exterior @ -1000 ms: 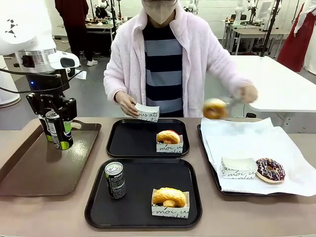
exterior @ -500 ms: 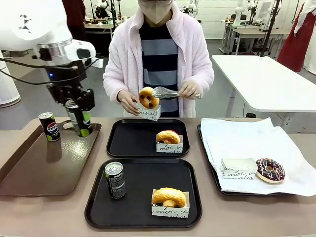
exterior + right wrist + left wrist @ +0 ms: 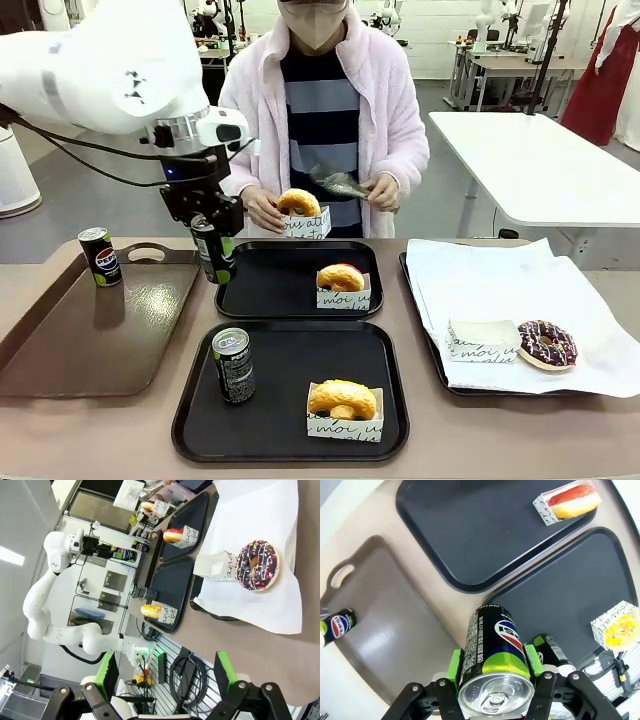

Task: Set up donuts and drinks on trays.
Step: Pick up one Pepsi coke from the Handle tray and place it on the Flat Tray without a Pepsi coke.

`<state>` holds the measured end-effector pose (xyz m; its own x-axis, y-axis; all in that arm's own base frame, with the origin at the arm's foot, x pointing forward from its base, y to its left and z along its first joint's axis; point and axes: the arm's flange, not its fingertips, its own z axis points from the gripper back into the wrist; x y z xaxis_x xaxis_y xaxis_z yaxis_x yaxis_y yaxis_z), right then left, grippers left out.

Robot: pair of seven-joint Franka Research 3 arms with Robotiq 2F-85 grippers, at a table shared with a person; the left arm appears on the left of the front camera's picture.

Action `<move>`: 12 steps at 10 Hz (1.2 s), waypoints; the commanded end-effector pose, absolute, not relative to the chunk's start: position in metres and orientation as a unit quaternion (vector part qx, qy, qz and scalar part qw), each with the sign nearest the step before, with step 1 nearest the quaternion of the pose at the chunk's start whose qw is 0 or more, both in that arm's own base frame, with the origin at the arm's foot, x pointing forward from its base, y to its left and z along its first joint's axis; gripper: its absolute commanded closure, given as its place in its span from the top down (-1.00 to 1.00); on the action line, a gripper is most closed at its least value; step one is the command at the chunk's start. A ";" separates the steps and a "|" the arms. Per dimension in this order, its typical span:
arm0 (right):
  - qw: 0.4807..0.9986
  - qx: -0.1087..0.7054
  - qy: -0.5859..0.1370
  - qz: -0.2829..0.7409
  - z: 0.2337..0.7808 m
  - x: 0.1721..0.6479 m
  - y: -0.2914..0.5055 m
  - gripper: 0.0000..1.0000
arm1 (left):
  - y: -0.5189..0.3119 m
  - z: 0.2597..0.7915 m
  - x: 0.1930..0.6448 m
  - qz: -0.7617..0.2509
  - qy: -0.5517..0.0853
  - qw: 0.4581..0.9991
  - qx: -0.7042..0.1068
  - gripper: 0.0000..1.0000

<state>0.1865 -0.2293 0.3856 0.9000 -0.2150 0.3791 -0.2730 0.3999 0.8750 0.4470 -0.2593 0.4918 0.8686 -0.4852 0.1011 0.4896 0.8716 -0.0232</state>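
A tan table (image 3: 520, 430) spans the lower half of the front view, with a person in a pink fleece jacket (image 3: 395, 110) standing behind it at top centre. The white left arm (image 3: 110, 65) sweeps in from the upper left. At right lies a tray lined with white paper (image 3: 520, 285), at left a long brown tray (image 3: 90, 345), and in the middle two black trays: the far black tray (image 3: 270, 290) above the near black tray (image 3: 280, 400).

The left gripper (image 3: 213, 232) is part closed, its green pads clamping a held can (image 3: 492, 665) by the upper sides at the far black tray's left edge. In the right wrist view the right gripper (image 3: 166, 677) stands wide apart, gripping nothing.

A second can (image 3: 233, 365) stands upright at the left of the near black tray, and a third can (image 3: 99, 256) at the far left of the brown tray.

A yellow donut (image 3: 343, 398) sits in its box at lower centre on the near black tray; a pink-glazed donut (image 3: 341, 275) sits boxed on the far black tray. The person's hand (image 3: 262, 212) holds another boxed donut (image 3: 299, 203) above that tray; the other hand grips tongs (image 3: 340, 185). On the paper, a chocolate donut (image 3: 547, 343) lies just beside an empty box (image 3: 480, 340)
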 end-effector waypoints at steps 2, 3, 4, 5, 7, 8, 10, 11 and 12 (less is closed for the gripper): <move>0.802 0.551 -0.229 0.024 0.385 0.185 -0.228 1.00 | -0.225 0.509 0.439 -0.257 -0.026 0.966 -0.027 0.17; 0.802 0.551 -0.229 0.024 0.385 0.185 -0.228 1.00 | -0.186 0.524 0.413 -0.272 -0.005 0.962 -0.016 0.17; 0.802 0.551 -0.229 0.024 0.385 0.185 -0.228 1.00 | -0.145 0.535 0.382 -0.284 0.009 0.959 -0.013 0.17; 0.802 0.551 -0.229 0.024 0.385 0.185 -0.228 1.00 | -0.122 0.539 0.366 -0.291 0.017 0.957 -0.005 0.17; 0.802 0.551 -0.229 0.024 0.385 0.185 -0.228 1.00 | -0.100 0.540 0.352 -0.280 0.011 0.960 0.007 0.17; 0.802 0.551 -0.229 0.024 0.385 0.185 -0.228 1.00 | -0.097 0.543 0.354 -0.265 -0.001 0.964 0.004 0.17; 0.802 0.551 -0.229 0.024 0.385 0.185 -0.228 1.00 | -0.091 0.547 0.343 -0.274 0.019 0.962 -0.001 0.17; 0.802 0.551 -0.229 0.024 0.385 0.185 -0.228 1.00 | -0.091 0.547 0.343 -0.274 0.019 0.962 -0.001 0.17; 0.802 0.551 -0.229 0.024 0.385 0.185 -0.228 1.00 | -0.091 0.547 0.343 -0.274 0.019 0.962 -0.001 0.17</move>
